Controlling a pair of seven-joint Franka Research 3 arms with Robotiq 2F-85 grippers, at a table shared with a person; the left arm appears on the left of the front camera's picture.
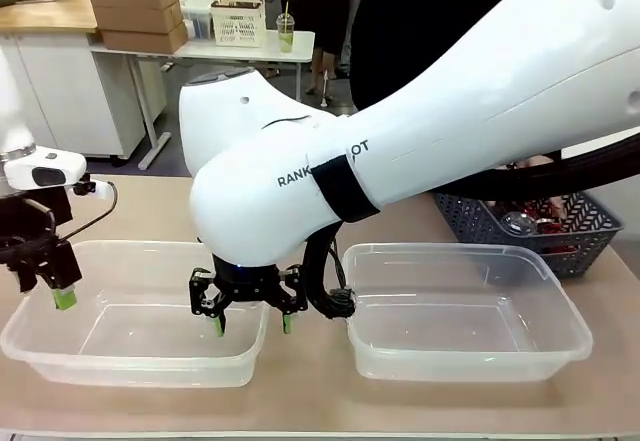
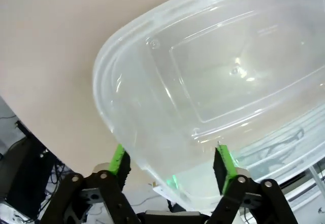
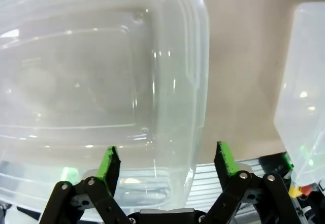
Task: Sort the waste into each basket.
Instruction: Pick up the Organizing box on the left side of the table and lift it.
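Two clear plastic tubs stand side by side at the table's front: the left basket [image 1: 40, 346] and the right basket [image 1: 565, 346], both with nothing inside. My right gripper [image 1: 252, 324] reaches across and stands open astride the left basket's right end wall; in the right wrist view the gripper [image 3: 166, 160] has that basket's rim [image 3: 195, 82] between its green pads. My left gripper [image 1: 62, 299] hangs at the same basket's left end, and the left wrist view shows the gripper [image 2: 171, 160] open around the basket's rounded end [image 2: 132, 132]. The waste, red and silver cans [image 1: 520, 223], lies in a dark lattice basket.
The dark blue-grey lattice basket [image 1: 595, 233] sits at the back right, behind the right tub [image 3: 304, 102]. My right arm's white bulk spans the middle of the front view. A person in dark clothes stands at the far side. Bare tan tabletop [image 1: 150, 211] lies behind the tubs.
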